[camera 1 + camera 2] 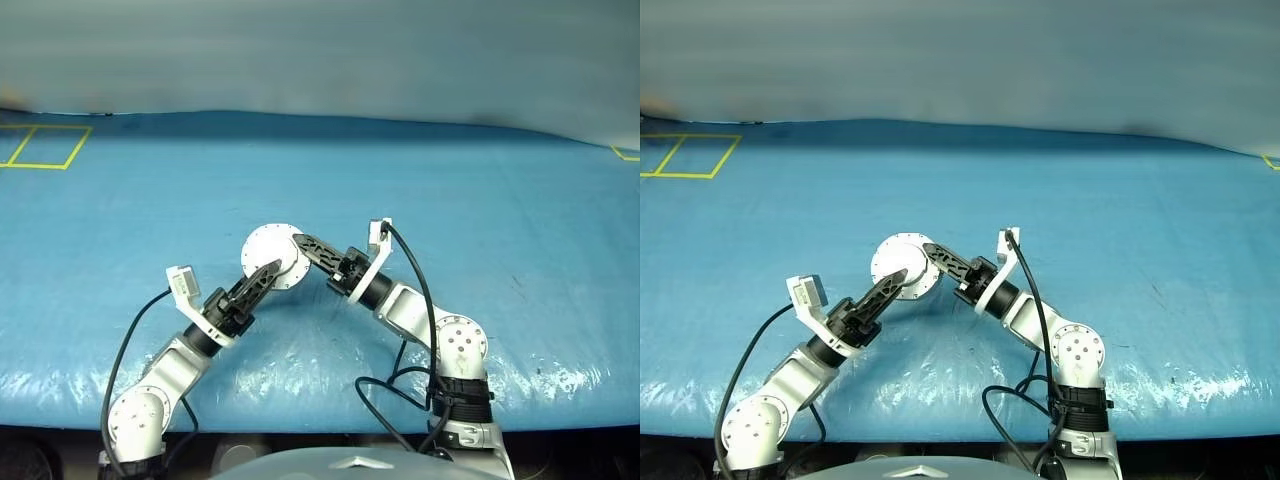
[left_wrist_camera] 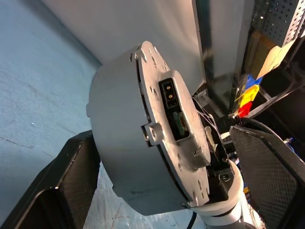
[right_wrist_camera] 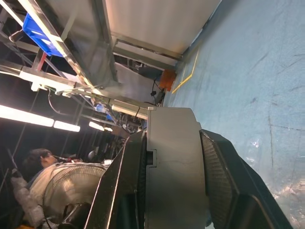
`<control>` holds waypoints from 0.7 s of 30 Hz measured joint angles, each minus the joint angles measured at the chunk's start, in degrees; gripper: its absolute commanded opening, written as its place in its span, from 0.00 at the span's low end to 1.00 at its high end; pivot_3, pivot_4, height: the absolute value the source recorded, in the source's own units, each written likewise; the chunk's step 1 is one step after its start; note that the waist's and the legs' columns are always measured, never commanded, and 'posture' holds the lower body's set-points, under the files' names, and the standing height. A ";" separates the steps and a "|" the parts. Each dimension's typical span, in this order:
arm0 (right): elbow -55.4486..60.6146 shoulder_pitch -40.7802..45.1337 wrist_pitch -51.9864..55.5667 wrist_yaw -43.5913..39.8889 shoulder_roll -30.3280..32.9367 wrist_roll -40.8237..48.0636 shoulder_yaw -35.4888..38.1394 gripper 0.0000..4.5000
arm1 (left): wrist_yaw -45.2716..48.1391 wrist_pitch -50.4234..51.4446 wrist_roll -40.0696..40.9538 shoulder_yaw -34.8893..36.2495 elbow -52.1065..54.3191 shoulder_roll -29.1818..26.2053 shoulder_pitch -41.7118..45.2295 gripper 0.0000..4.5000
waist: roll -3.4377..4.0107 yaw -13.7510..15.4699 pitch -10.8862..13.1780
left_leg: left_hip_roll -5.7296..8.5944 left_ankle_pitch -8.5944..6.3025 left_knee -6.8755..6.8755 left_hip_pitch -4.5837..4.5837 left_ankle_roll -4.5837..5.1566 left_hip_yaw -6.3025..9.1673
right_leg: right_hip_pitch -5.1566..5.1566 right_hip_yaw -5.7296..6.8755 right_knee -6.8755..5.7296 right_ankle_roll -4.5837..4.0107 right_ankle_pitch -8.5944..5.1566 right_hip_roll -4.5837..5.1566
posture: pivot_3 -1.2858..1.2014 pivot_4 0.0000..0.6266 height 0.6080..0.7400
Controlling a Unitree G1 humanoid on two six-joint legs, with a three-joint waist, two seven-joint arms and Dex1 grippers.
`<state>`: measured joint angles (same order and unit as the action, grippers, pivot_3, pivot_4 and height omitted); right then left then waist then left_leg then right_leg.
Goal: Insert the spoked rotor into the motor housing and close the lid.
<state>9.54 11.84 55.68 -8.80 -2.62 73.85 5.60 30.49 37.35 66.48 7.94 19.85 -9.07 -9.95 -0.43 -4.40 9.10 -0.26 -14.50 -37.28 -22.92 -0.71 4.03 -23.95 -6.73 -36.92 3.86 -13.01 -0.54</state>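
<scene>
The motor housing (image 1: 274, 255) is a round silver puck held level above the blue table (image 1: 480, 220). Its lid (image 2: 178, 138), a notched plate carrying a small connector, lies flat against the puck. My right gripper (image 3: 174, 162) is shut on the housing, one black finger (image 3: 121, 186) on each flat face. My left gripper (image 2: 164, 157) stands open below and to the left of it. Its fingers (image 2: 62, 191) straddle the puck's round wall, and the far one stands well clear. The spoked rotor is hidden.
Yellow tape squares (image 1: 40, 145) mark the table's far left and a yellow corner (image 1: 625, 152) its far right. The table's front edge (image 1: 320, 415) runs just ahead of my arms. The right wrist view shows a person (image 3: 38, 162) beside a fan (image 3: 71, 191).
</scene>
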 measured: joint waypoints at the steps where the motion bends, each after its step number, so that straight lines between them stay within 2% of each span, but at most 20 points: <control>1: 0.00 0.00 0.04 0.05 0.24 0.00 -0.06 0.28 | -0.44 0.00 0.00 -0.30 -0.59 0.91 0.66 0.99 | 0.00 0.01 0.00 | 0.02 0.00 -0.02 0.00 0.00 0.00 | 0.00 0.00 0.00 0.01 0.01 0.00 | 0.52 0.24 1.00; 6: 0.03 0.22 0.04 0.32 0.66 0.09 -0.09 0.28 | -1.77 -0.07 0.07 -0.76 -2.19 3.63 2.66 0.99 | 0.00 -0.11 0.00 | 0.04 0.00 0.01 0.00 0.00 0.02 | -0.02 0.01 -0.02 -0.01 0.01 -0.07 | 0.52 0.24 1.00; 9: 0.02 0.30 0.05 0.51 0.84 0.08 -0.18 0.28 | -2.21 -0.29 0.19 -0.12 -3.43 4.97 3.22 0.86 | 0.00 -0.03 0.00 | 0.07 0.00 0.00 -0.01 0.00 0.03 | -0.01 0.01 -0.01 -0.01 0.01 -0.06 | 0.52 0.24 1.00; 12: -0.07 0.32 0.05 0.63 0.87 0.12 -0.39 0.28 | -3.27 -0.36 0.52 0.51 -4.03 5.72 3.16 0.63 | 0.00 -0.03 0.00 | 0.08 0.00 0.00 -0.02 0.00 0.03 | -0.01 0.00 -0.01 -0.01 0.01 -0.04 | 0.52 0.24 1.00; 13: -0.07 0.33 -0.04 0.42 0.87 0.35 -0.29 0.28 | -3.88 -0.41 1.21 0.68 -4.02 6.41 3.13 0.61 | 0.00 0.03 0.00 | 0.08 0.00 -0.01 -0.03 0.00 0.03 | -0.01 0.00 0.00 0.00 0.01 -0.03 | 0.52 0.24 1.00; 21: -0.77 0.57 -0.12 1.38 0.35 0.52 -0.26 0.28 | -5.24 -0.53 2.25 0.46 -3.84 7.01 2.79 0.61 | -0.01 0.04 0.00 | 0.09 0.00 -0.01 -0.02 0.00 0.07 | 0.00 0.01 -0.01 0.00 0.01 -0.05 | 0.52 0.24 1.00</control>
<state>8.77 12.41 55.56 -7.42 -2.27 74.37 5.35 25.25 36.81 68.73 8.40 16.02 -2.06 -7.15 -0.44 -4.35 9.10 -0.16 -14.50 -37.29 -22.94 -0.71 4.10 -23.95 -6.72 -36.93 3.86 -12.99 -0.58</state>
